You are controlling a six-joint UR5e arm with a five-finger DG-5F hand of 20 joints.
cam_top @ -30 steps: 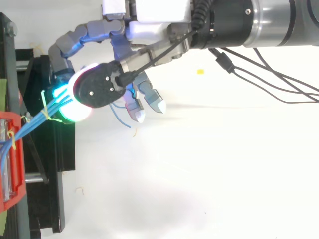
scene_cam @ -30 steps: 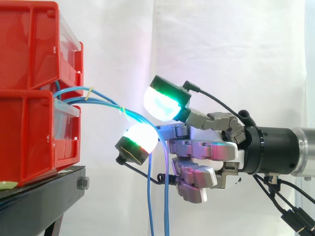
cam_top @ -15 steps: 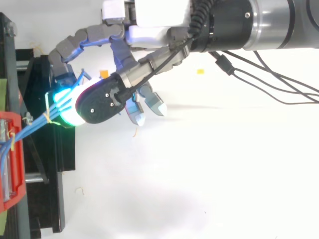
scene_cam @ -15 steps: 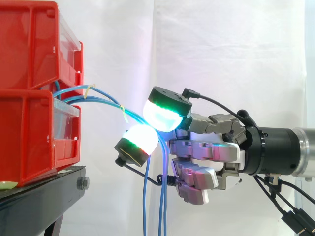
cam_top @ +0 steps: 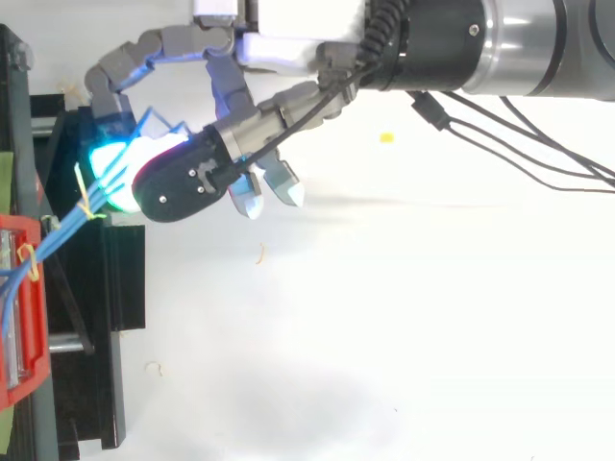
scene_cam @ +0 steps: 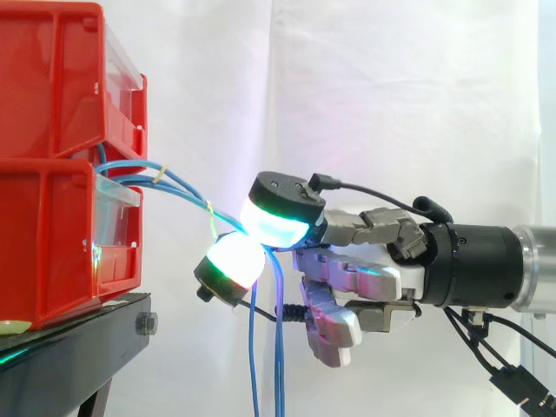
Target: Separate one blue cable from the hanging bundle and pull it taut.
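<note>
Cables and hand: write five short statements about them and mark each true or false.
1. The cables run from the red bins to the hand. True.
2. The fingers are straight and clear of the cables. False: curled fingers pinch the cables between two glowing pads.
3. Below the fingers, the cables hang straight down. True.
4. The bins stand on a white table. False: they stand on a black stand.
5. A yellow tie binds the cables near the bins. True.
</note>
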